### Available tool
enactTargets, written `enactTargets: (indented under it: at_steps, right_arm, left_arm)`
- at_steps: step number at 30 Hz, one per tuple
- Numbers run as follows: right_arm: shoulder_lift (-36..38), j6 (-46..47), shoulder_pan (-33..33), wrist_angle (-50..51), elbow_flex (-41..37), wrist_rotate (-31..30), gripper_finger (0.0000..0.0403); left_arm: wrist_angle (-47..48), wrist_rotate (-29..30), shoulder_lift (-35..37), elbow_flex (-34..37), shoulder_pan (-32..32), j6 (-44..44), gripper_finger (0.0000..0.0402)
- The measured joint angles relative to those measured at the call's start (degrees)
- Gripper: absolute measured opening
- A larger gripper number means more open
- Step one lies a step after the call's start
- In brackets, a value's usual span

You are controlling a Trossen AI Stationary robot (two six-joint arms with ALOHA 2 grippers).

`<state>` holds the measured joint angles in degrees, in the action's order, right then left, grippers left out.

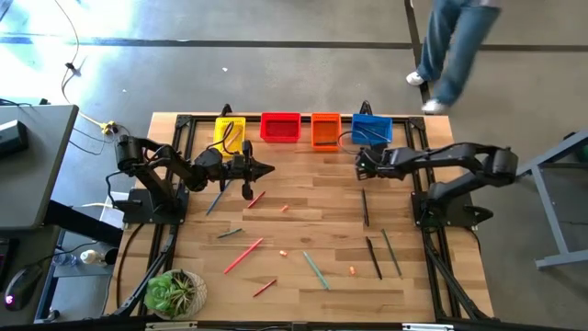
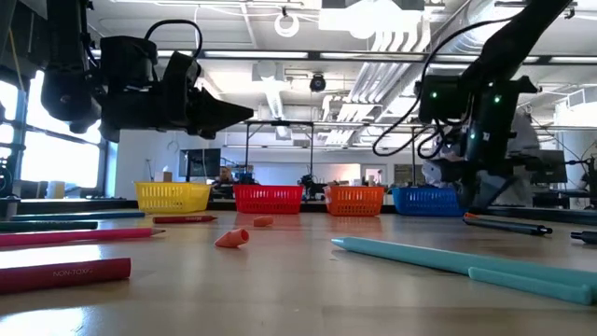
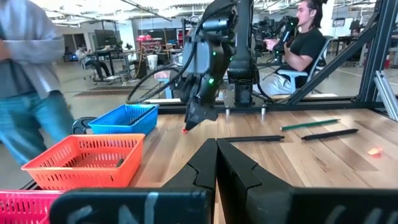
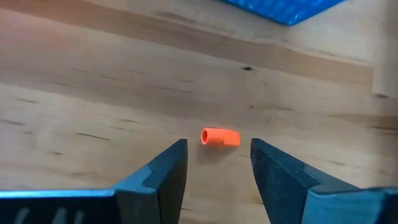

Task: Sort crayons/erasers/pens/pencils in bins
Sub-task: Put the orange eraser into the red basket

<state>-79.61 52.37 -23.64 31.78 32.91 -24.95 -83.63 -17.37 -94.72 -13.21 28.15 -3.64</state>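
Two dark fingers of the right pincer [image 4: 217, 165] stand spread apart in the right wrist view, and just beyond their tips a tiny orange-pink eraser nub [image 4: 221, 137] lies loose on the pale wooden worktop [image 4: 93, 93], touched by neither finger. Only that view shows the nub plainly; from above the arm hides it, and the left wrist view gives no more than a small reddish speck under the pincer's tip. A corner of the blue plastic mesh bin [image 4: 292, 9] lies just past the nub.

From above, the left pincer [image 1: 266, 170] hangs near the yellow plastic bin [image 1: 229, 130], its fingers pressed together and holding nothing. Red, pink, teal and dark sticks lie scattered over the nearer half of the worktop, well apart, with more eraser nubs [image 1: 352, 270] and a potted green plant [image 1: 175, 292] at the near left corner. At the far edge the red bin [image 1: 280, 128] and orange bin [image 1: 325, 131] sit side by side between the yellow and blue ones. Beyond the worktop a person in jeans [image 1: 450, 51] stands on the floor.
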Motion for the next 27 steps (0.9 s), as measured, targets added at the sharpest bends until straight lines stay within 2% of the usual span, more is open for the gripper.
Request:
enactTargets:
  at_steps: [4,9,19,27]
  right_arm:
    - [-2.79,2.97,0.00,-0.91,0.00,0.04,0.0149]
    - [-4.95,3.25,0.04,-3.54,0.14,-0.28,0.0121]
    - [-5.17,3.14,0.13,-4.25,0.13,-1.55,0.0050]
    - [-2.06,-0.01,0.83,-4.13,-0.17,-0.22,0.0040]
  left_arm:
    - [0.08,0.07,0.00,0.00,0.01,0.00,0.0000]
    - [0.37,3.40,0.02,0.00,-0.01,0.31,0.0000]
    - [0.89,3.67,0.02,0.00,-0.01,0.37,0.0000]
    - [1.04,3.74,0.02,0.00,-0.01,0.28,0.0000]
